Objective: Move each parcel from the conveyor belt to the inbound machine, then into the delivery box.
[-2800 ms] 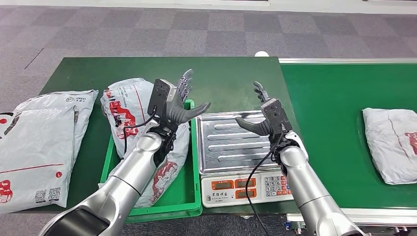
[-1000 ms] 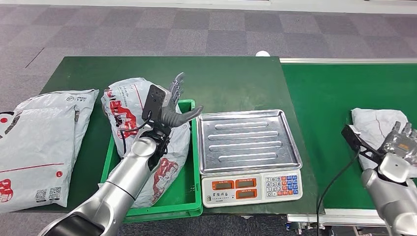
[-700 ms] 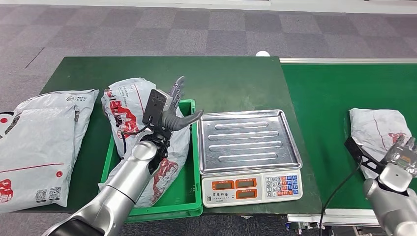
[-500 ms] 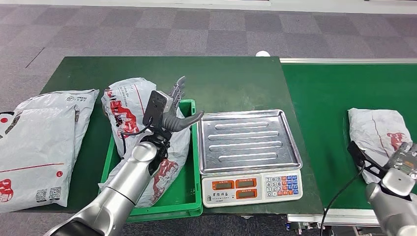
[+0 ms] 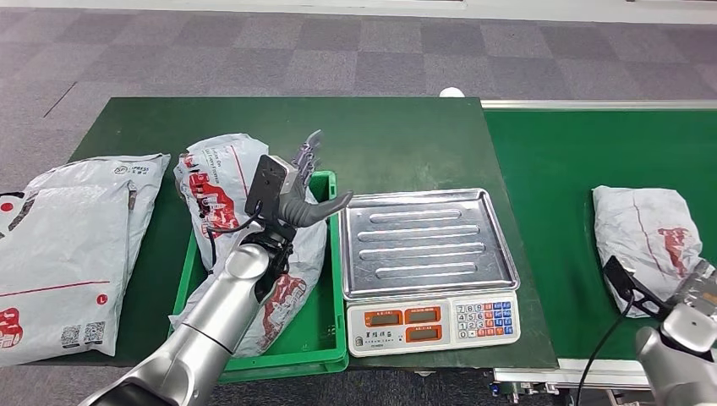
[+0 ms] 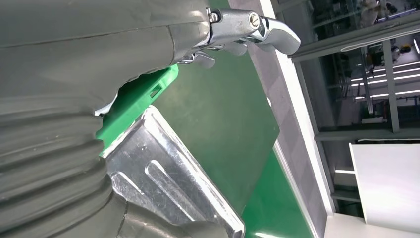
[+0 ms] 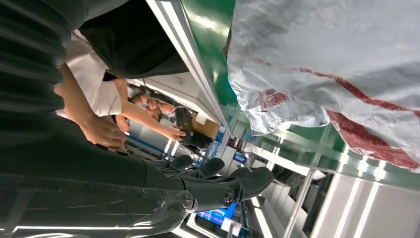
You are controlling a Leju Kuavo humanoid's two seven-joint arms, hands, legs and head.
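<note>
A grey parcel with red print (image 5: 647, 233) lies on the green conveyor belt (image 5: 575, 152) at the right. My right hand (image 5: 698, 292) hangs at the belt's near edge, just in front of the parcel, holding nothing. In the right wrist view its dark fingers (image 7: 218, 183) stretch out beside the parcel (image 7: 337, 64) without touching it. My left hand (image 5: 296, 182) is raised over the green box's (image 5: 262, 338) right rim, fingers spread and empty. Beside it stands the scale with its steel tray (image 5: 427, 245); the left wrist view has this tray (image 6: 163, 183) under the hand.
Another grey parcel (image 5: 228, 190) sits in the green box. Two more parcels (image 5: 76, 245) lie at the table's left end. In the right wrist view a person's hands (image 7: 104, 131) appear beyond the belt. A black cable (image 5: 621, 283) runs along my right wrist.
My right arm swung from over the scale to the belt and sank to its near edge. The parcel rode the belt a little leftward. My left hand barely moved.
</note>
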